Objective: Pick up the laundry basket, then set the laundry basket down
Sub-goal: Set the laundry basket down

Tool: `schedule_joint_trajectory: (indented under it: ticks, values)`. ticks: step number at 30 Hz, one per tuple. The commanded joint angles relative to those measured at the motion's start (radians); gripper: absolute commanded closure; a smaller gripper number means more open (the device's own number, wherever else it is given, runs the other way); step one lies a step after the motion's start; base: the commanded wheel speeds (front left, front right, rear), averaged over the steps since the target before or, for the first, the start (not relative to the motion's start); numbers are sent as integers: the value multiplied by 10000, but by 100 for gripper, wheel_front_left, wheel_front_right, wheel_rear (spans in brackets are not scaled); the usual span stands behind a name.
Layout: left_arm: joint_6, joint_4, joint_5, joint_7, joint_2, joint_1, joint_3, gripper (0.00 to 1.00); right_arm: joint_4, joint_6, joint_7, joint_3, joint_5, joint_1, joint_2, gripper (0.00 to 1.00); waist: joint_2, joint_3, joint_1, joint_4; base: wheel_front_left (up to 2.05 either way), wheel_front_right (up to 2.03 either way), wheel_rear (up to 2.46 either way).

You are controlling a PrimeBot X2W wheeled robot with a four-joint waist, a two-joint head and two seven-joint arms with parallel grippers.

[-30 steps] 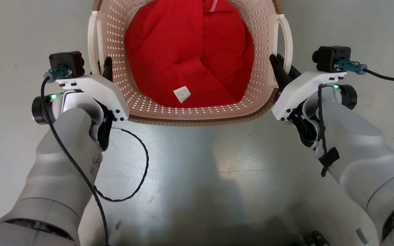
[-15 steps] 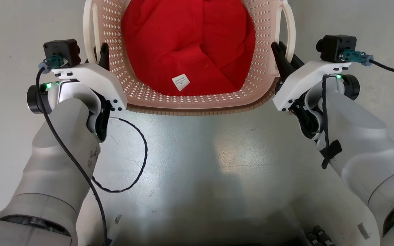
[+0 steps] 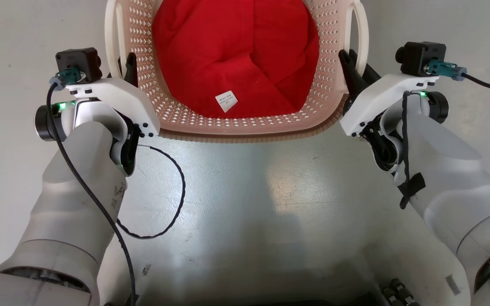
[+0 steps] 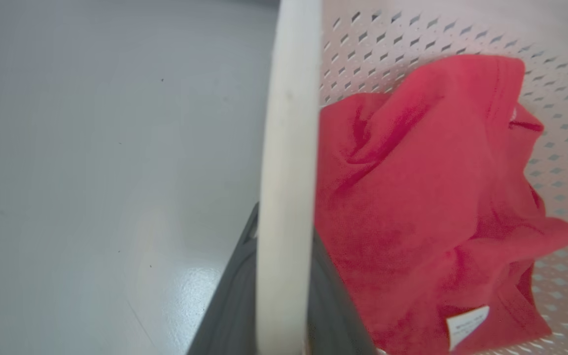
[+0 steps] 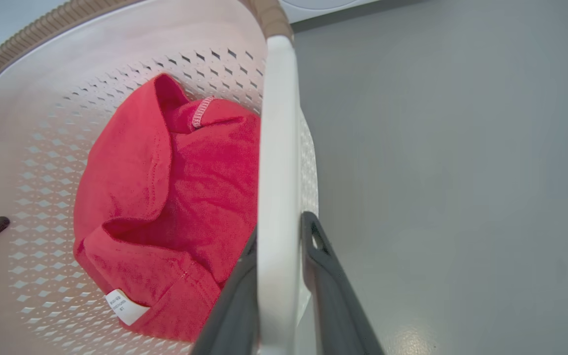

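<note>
**Basket Settling, Both Handles Still Held**

Head view: the laundry basket [image 3: 245, 137] lay ahead of the robot over the grey floor [image 3: 245, 204], a red garment [image 3: 236, 55] with a white label [image 3: 226, 100] bundled inside it. The left gripper [image 3: 126, 63] sat at the white left handle [image 3: 109, 38] and the right gripper [image 3: 353, 63] at the right handle [image 3: 363, 38]. Over the last second the whole picture had slid up a little, floor marks included, so the head itself had moved. The basket and both arms had gone slightly further than the floor. In the last half second almost nothing had changed. That suggested the lowering was at or near its end, though contact with the floor could not be seen.

Left wrist view: the left gripper [image 4: 285, 222] had its two dark fingers closed on the pale handle bar [image 4: 286, 148], one on each side, with no gap visible.

Right wrist view: the right gripper [image 5: 281, 224] likewise clasped its handle bar [image 5: 276, 123]. A thin sliver beside the outer finger hinted that the clamp was easing. Release looked like the next step.
</note>
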Motion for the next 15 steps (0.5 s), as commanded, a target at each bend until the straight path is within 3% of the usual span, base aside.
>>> schedule_joint_trajectory:
  ticks: [1, 2, 3, 15]
  values:
    - [-7, -69, 121, -137, 317, -78, 233, 58, -32, 88, -137, 54, -115, 508, 211, 49, 0, 26, 0, 9, 0, 0, 0]
    - [-12, -64, 127, -137, 306, -90, 257, 7, 8, 88, -137, 53, -115, 495, 219, 0, 0, 47, 0, 16, 0, 0, 0]
    - [-23, -44, 120, -137, 292, -98, 289, 0, 38, 88, -137, 49, -114, 479, 226, 0, 0, 62, 0, 20, 0, 0, 0]
    - [-116, 143, 217, -137, 241, -80, 500, 0, 227, 88, -137, -182, -305, 432, 296, 0, 0, 8, 0, -15, 0, 0, 0]
